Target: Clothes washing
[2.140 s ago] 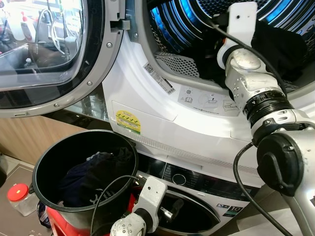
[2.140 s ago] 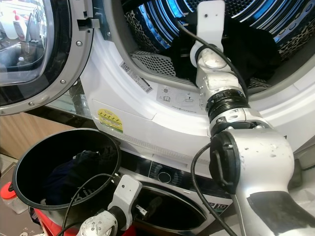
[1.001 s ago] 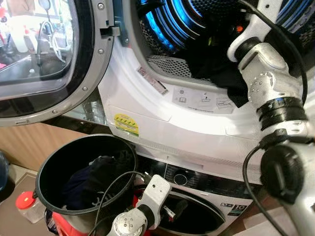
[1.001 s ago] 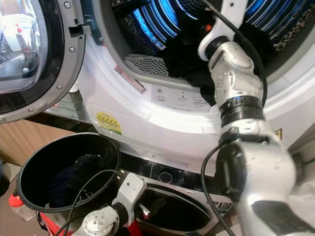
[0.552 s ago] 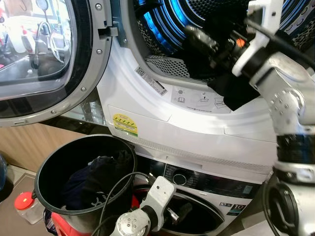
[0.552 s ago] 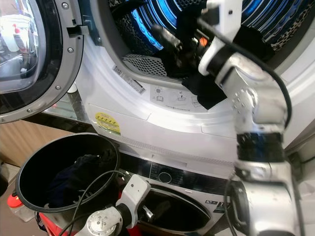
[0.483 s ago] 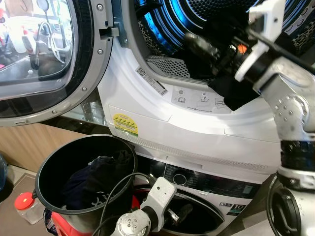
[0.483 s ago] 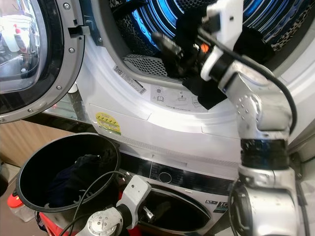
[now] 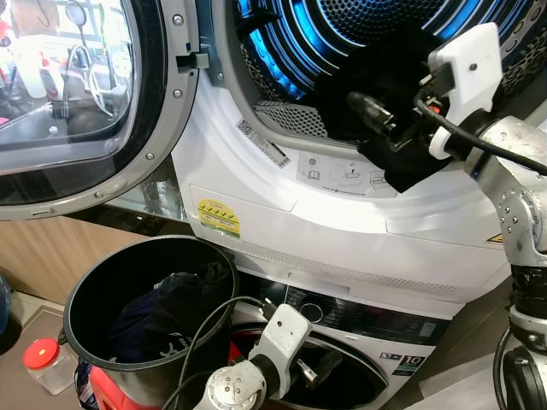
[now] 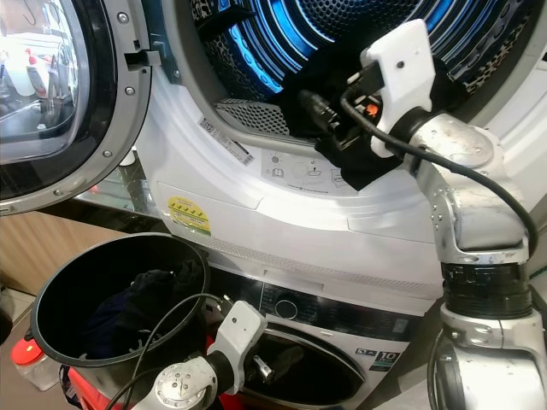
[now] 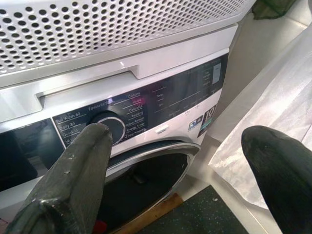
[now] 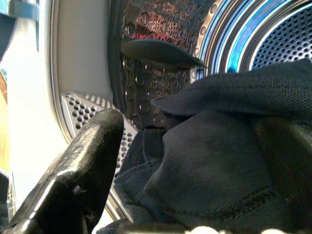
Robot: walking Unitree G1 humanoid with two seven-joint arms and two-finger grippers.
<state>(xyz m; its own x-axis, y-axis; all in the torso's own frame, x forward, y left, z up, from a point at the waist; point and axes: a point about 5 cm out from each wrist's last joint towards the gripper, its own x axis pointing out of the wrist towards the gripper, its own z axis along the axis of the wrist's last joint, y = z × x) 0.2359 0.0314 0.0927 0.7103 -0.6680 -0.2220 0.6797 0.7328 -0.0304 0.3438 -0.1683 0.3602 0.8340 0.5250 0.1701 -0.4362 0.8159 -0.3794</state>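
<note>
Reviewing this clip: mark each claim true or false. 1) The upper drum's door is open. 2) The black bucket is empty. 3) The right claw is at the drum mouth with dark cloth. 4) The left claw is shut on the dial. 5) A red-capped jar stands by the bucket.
1) True: the door is swung open beside the drum.
2) False: the black bucket holds dark clothes.
3) True: the right claw is at the drum mouth with a dark garment.
4) False: the left claw is open, short of the dial.
5) True: the red-capped jar stands beside it.
</note>
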